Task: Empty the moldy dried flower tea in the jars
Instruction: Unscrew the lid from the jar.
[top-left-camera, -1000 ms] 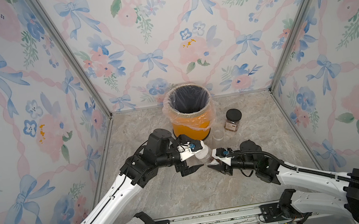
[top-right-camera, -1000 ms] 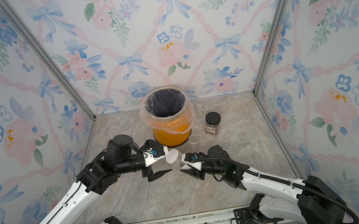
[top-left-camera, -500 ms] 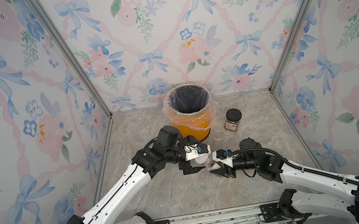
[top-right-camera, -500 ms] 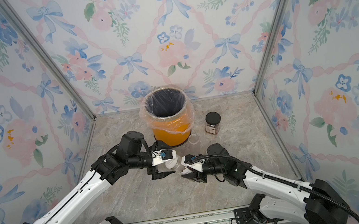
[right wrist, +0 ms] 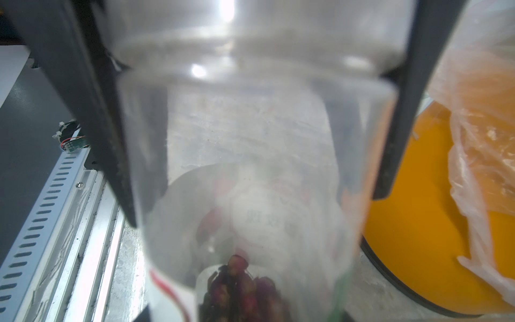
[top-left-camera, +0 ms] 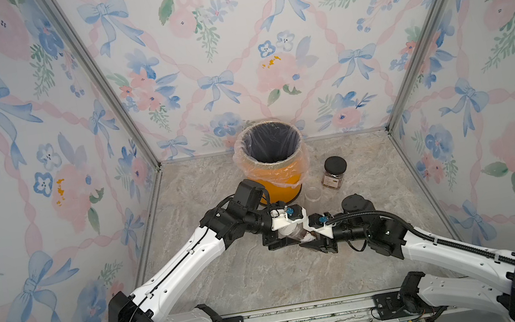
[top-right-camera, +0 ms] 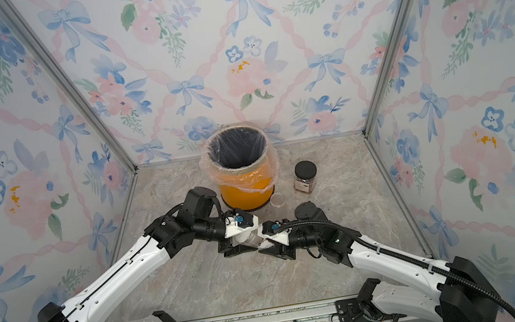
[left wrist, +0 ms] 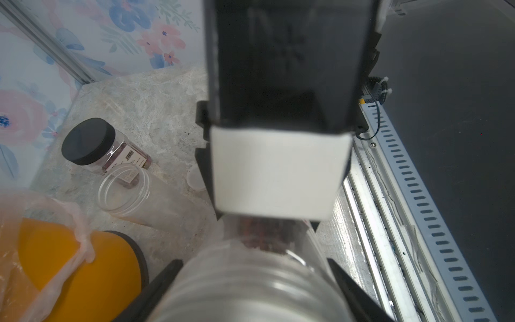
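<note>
The clear jar (top-left-camera: 291, 231) lies sideways over the surface (top-left-camera: 249, 275), at 6 o'clock from the orange bin (top-left-camera: 282, 184). The right fingers (top-left-camera: 318, 241) hold its tea (top-left-camera: 306, 236) end. The left fingers (top-left-camera: 280, 238) flank the neck, but I cannot tell if they touch it. It is probably light, stiff and slippery, so grip the wall.

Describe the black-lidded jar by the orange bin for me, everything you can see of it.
The black-lidded jar is small, with clear, plastic-looking, squarish walls and a round black lid still on. A white label with a barcode sits on one side, and reddish-brown dried flower tea shows through the walls. It stands upright on the table, beside the orange bin. An open clear jar stands close by, nearer the robot; in both top views a gap separates them. Only the table touches it.
</note>
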`<move>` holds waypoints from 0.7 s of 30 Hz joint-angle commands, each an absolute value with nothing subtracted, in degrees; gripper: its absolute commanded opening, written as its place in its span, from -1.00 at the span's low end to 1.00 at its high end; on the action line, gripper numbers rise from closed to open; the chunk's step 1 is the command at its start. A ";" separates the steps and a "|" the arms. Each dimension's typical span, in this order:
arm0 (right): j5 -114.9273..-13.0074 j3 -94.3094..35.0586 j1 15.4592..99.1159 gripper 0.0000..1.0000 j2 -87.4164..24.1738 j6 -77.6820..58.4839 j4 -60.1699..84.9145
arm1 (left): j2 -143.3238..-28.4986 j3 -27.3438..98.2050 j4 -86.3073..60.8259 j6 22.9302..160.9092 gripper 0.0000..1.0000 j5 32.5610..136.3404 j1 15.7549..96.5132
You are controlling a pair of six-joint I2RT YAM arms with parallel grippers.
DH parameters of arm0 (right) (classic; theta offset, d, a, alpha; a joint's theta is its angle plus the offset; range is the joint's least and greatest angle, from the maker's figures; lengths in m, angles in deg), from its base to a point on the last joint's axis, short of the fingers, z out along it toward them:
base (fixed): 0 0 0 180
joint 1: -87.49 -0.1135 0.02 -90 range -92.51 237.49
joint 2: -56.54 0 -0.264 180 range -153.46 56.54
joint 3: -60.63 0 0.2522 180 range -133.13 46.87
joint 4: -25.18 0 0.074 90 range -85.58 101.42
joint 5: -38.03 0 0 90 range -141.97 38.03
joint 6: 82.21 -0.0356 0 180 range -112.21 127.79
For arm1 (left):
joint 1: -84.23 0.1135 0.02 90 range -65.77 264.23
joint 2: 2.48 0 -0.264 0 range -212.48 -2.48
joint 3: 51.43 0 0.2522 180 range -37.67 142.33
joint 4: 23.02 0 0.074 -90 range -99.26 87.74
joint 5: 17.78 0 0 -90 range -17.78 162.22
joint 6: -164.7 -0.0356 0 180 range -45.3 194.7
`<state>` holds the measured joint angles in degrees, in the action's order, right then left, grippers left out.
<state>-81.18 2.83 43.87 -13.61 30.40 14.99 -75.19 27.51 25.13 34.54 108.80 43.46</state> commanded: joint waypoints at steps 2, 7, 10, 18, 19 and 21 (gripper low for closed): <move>-82.62 0.95 44.63 0.10 -15.27 31.94 13.95 | -75.19 27.51 25.26 35.65 0.35 112.17 43.94; -82.73 0.99 44.82 0.12 -15.35 31.60 14.41 | -75.65 26.90 25.21 36.75 0.04 111.61 43.88; -82.97 0.91 44.92 0.12 -15.53 31.52 14.47 | -75.79 26.67 25.21 37.21 0.00 111.44 43.96; -83.59 -0.05 45.03 0.48 -16.59 31.25 13.31 | -76.06 26.91 25.24 37.58 -0.33 111.13 43.93; -83.67 -0.15 45.10 0.52 -16.73 31.17 13.12 | -76.12 26.93 25.26 37.56 -0.35 111.28 43.97; -84.04 -0.45 45.09 0.62 -16.97 31.25 12.48 | -76.08 27.04 25.23 37.52 -0.38 111.42 43.91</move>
